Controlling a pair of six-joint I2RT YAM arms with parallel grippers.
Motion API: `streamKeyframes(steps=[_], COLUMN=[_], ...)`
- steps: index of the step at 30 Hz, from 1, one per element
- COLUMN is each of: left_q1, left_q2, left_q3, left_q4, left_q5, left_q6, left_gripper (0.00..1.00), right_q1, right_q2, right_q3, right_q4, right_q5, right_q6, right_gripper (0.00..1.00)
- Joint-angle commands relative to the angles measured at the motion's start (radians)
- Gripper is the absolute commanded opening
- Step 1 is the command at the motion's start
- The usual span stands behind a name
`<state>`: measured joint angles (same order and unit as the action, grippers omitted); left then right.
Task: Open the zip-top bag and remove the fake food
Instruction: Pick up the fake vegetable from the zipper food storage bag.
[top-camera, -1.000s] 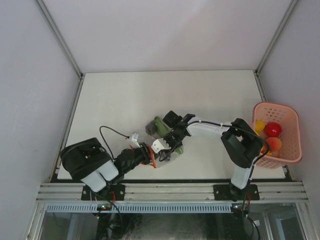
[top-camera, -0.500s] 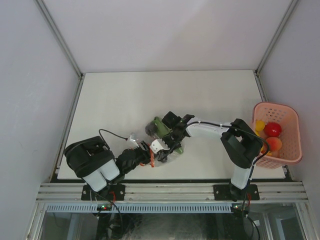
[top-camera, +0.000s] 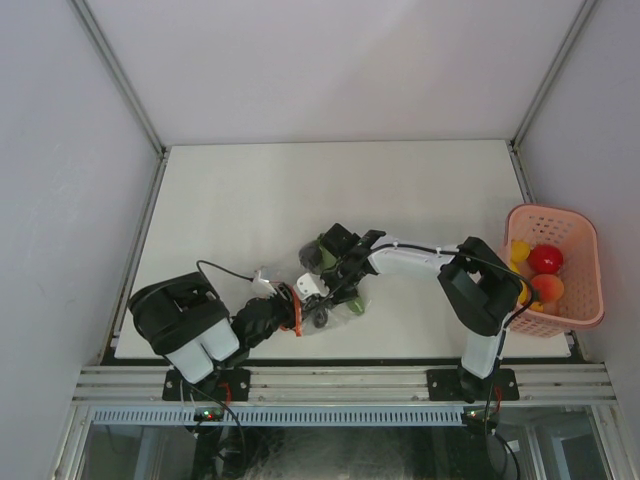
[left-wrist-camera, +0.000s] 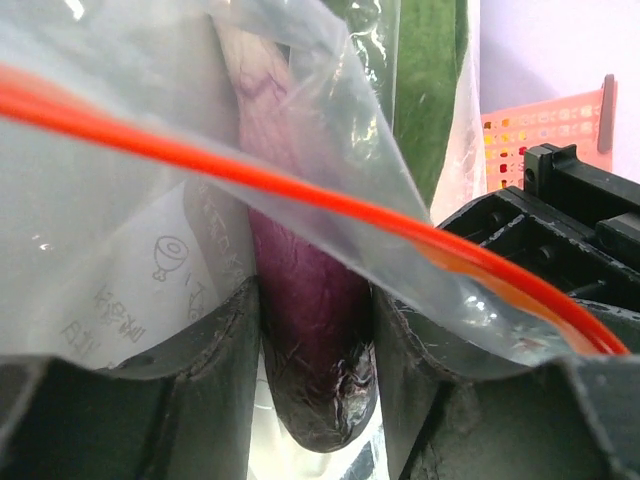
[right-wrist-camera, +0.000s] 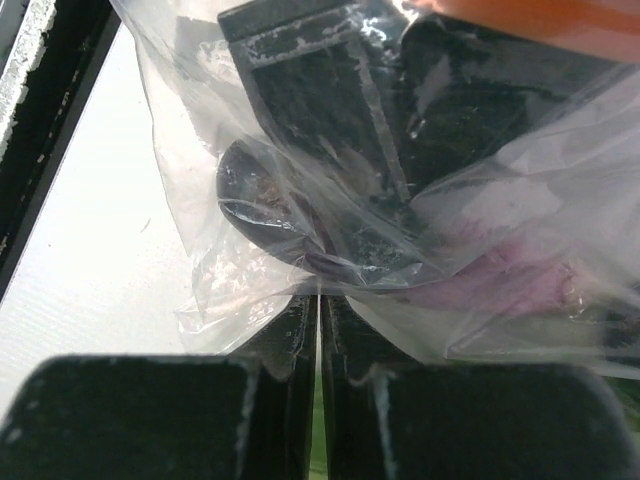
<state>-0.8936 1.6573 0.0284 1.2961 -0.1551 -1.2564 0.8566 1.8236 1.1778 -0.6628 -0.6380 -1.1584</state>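
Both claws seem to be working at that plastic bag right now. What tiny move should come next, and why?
Probably the left gripper should draw back toward its base, bringing the purple piece out past the red zip strip. Its fingers press that piece from both sides, while the right gripper pinches the zip-top bag film, which should anchor it.

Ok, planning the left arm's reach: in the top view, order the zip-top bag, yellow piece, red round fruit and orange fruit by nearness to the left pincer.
From the left pincer:
1. zip-top bag, around its fingers.
2. yellow piece, left end of the pink basket.
3. red round fruit and orange fruit, farther right; too close to call.
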Motion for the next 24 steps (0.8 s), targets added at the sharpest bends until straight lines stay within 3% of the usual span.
streamKeyframes(steps=[1,6,16,24], left_q1=[0.001,0.01,0.02,0.021], left_q2=[0.004,-0.054,-0.295,-0.617], left_q3=[-0.01,-0.04,-0.061,-0.04], left_q4=[-0.044,-0.048,-0.306,-0.677], left_q5=[-0.02,-0.022,-0.012,-0.046], left_q6=[0.023,0.062,0.135,0.181], left_gripper=[0.33,0.2,0.19,0.19], right_q1=[0.003,-0.016,-0.079,-0.127], right_q2=[0.012,0.021,0.019,0.014], right_q3=[0.037,0.037,0.037,0.033], right_q4=[0.066,0.075,0.084,0.078], right_q5=[-0.065,0.013,0.103,0.139], right_q6=[0.054,0.056,0.058,0.045], right_gripper=[0.01,0.01,0.01,0.01])
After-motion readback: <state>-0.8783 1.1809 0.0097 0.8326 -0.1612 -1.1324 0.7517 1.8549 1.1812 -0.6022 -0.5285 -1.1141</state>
